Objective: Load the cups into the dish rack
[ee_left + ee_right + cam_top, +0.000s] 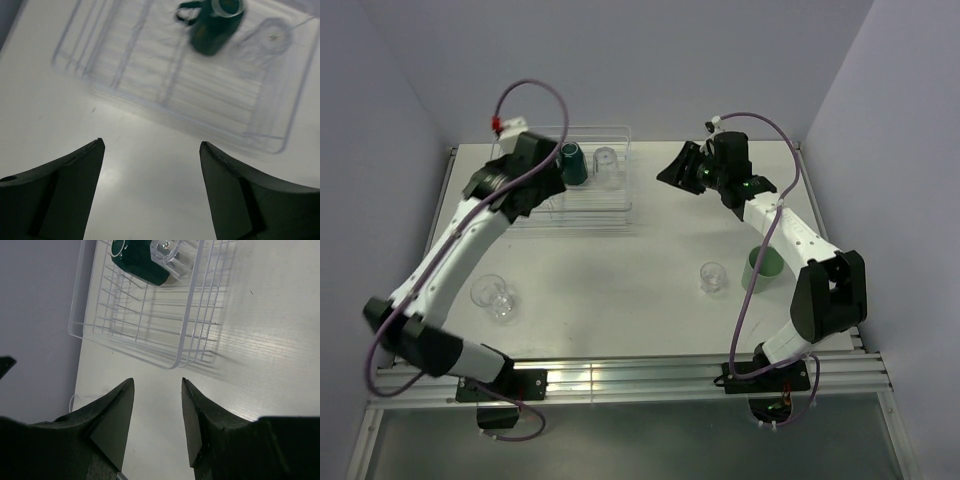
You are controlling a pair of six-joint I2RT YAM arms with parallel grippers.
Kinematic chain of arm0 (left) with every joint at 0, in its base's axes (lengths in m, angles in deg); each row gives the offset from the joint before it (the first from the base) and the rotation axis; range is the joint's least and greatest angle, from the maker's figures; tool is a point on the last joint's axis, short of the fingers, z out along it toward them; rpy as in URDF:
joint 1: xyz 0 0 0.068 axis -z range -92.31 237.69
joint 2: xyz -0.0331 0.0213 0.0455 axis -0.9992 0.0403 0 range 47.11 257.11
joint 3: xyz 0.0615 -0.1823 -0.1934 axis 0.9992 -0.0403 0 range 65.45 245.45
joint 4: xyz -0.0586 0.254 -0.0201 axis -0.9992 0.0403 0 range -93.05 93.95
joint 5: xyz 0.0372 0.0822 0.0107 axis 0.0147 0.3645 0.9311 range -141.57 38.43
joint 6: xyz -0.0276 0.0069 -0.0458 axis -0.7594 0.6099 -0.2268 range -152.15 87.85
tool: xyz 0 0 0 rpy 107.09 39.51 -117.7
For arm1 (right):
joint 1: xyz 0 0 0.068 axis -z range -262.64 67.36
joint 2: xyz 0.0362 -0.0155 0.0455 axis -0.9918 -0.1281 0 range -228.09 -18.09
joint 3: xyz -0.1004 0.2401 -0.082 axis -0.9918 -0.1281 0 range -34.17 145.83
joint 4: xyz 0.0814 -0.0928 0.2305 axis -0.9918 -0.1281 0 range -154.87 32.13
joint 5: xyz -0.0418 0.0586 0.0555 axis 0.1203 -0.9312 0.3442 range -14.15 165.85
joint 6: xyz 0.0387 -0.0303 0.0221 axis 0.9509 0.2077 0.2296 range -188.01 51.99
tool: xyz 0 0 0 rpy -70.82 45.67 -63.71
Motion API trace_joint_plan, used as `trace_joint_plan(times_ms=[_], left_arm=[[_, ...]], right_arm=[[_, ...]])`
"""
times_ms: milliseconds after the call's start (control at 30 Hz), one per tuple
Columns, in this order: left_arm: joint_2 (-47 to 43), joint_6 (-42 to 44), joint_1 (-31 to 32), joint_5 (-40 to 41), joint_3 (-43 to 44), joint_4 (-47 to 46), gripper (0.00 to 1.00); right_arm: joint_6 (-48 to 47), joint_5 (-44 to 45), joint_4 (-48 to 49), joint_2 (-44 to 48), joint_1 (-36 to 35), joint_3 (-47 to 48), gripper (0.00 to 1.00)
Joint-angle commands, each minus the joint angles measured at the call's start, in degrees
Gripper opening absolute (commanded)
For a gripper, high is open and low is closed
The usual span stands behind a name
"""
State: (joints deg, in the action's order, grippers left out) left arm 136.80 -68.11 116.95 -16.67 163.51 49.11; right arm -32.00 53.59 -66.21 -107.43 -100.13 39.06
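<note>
The clear dish rack (610,200) stands at the back of the table. In it are the dark green mug (571,163) and a clear tumbler (605,160), side by side. My left gripper (548,185) is open and empty over the rack's left part. In the left wrist view its gripper (151,145) looks at the rack (175,90), mug (212,27) and tumbler (270,37). My right gripper (662,175) is open and empty just right of the rack. The right wrist view shows that gripper (157,381), the rack (145,315), mug (137,262) and tumbler (170,255).
A clear tumbler (713,277) and the pale mint-green cup (761,268) stand on the table at the right front, the cup partly behind my right arm. A clear stemmed glass is at the left front. Walls close in the table on three sides.
</note>
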Motion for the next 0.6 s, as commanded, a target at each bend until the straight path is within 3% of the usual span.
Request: trace_joint_plan(times_ms=[0, 67, 200, 233, 433, 567], left_arm=[[-12.6, -8.4, -4.8, 1.6, -12.7, 8.5, 0.83], [-16.2, -10.3, -9.2, -3.8, -20.0, 9.0, 0.79], [-20.8, -16.0, -11.8, -4.4, -26.2, 12.4, 0.71], [-21.0, -16.8, -11.9, -4.2, -28.4, 13.6, 0.65], [-15.1, -25.3, -14.7, -4.2, -32.3, 21.0, 0.51], [-12.3, -28.0, -15.7, -4.5, -33.1, 20.8, 0.49]], right_arm=[[-1.8, -0.4, 0.0, 2.3, -0.5, -0.5, 0.51], [-2.3, 0.4, -0.4, 2.7, -0.5, -0.2, 0.51], [-2.5, 0.5, -0.9, 2.9, -0.5, 0.1, 0.51], [-2.5, 0.3, -0.9, 2.9, -0.5, 0.1, 0.51], [-2.7, 0.1, -1.1, 2.6, -0.5, 0.2, 0.51], [-3.1, 0.5, -1.6, 2.8, -0.5, 0.4, 0.51]])
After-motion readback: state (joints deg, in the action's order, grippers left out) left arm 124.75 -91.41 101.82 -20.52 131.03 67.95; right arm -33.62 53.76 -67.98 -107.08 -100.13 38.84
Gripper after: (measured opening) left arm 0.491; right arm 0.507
